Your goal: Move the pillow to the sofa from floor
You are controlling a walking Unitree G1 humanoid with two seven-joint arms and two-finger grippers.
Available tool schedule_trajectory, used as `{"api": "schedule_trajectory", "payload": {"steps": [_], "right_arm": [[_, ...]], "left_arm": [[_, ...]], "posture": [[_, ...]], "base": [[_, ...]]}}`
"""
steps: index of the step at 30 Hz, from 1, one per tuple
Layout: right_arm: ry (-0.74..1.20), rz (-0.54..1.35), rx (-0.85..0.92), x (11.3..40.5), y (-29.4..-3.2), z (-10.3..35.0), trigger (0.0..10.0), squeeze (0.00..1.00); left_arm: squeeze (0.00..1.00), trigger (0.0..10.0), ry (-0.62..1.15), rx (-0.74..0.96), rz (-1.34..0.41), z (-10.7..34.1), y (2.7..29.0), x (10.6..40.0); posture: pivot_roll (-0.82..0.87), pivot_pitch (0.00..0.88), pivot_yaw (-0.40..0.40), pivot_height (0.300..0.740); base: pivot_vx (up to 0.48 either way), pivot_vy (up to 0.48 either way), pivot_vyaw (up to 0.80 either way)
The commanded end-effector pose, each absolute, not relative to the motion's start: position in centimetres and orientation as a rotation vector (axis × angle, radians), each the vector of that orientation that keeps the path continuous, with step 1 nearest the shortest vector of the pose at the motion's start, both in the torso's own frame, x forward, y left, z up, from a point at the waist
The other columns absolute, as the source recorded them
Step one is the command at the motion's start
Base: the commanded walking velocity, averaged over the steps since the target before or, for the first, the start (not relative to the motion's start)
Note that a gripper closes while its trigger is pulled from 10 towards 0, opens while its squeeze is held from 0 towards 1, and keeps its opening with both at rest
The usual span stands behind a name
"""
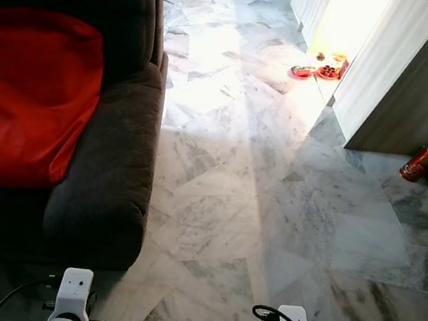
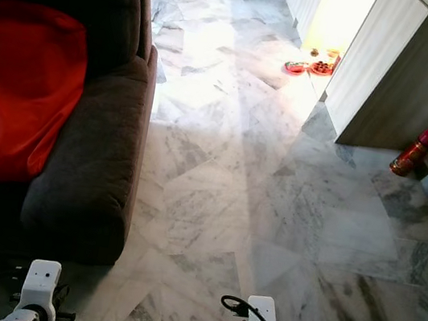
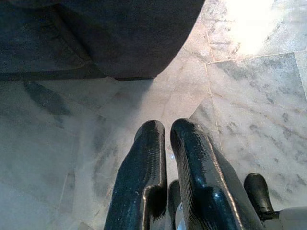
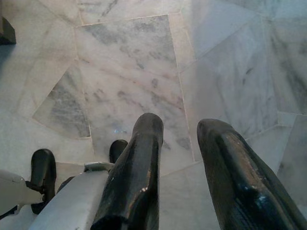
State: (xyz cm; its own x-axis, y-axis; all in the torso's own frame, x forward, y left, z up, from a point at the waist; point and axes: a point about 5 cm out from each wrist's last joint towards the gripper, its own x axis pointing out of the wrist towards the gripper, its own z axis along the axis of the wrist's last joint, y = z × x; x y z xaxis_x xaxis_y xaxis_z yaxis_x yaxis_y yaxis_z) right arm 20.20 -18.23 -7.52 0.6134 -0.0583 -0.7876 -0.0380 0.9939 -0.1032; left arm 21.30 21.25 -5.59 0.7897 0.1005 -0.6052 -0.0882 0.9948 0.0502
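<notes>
Both grippers, left gripper (image 3: 165,132) nearly together and right gripper (image 4: 180,129) apart, hold nothing, while the red pillow (image 1: 28,98) on the sofa (image 1: 103,192) seat could slump off its front edge.

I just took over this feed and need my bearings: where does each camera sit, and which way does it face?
Left eye: on the head, looking forward and down at the sofa, red pillow and marble floor; both wrists at the bottom edge.
Right eye: same scene, slightly shifted.
Left wrist: along the left pincer, fingers close together, facing floor beside the sofa base.
Right wrist: along the right pincer, fingers apart, facing floor.
Both wrist views share the marble floor.
</notes>
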Motion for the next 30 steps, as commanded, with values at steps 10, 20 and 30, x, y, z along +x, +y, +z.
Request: {"api": "schedule_trajectory", "payload": {"steps": [10,20,30], "right_arm": [[0.912,-0.028,-0.098,20.1,-18.4,-7.6,10.0,0.00],[0.920,-0.025,-0.102,19.9,-18.4,-7.7,10.0,0.00],[0.924,-0.013,-0.116,19.9,-18.4,-7.7,10.0,0.00]], "left_arm": [[0.00,10.0,0.701,0.035,0.139,-6.2,22.3,20.1],[0.00,10.0,0.702,0.030,0.145,-6.2,22.4,20.0],[0.00,10.0,0.696,0.019,0.147,-6.1,22.2,20.3]], "posture": [[0.16,0.088,-0.025,0.723],[0.16,0.091,-0.025,0.723],[0.16,0.097,-0.027,0.723]], "base": [[0.129,0.000,0.00],[0.277,0.000,-0.66],[0.283,0.000,-0.68]]}}
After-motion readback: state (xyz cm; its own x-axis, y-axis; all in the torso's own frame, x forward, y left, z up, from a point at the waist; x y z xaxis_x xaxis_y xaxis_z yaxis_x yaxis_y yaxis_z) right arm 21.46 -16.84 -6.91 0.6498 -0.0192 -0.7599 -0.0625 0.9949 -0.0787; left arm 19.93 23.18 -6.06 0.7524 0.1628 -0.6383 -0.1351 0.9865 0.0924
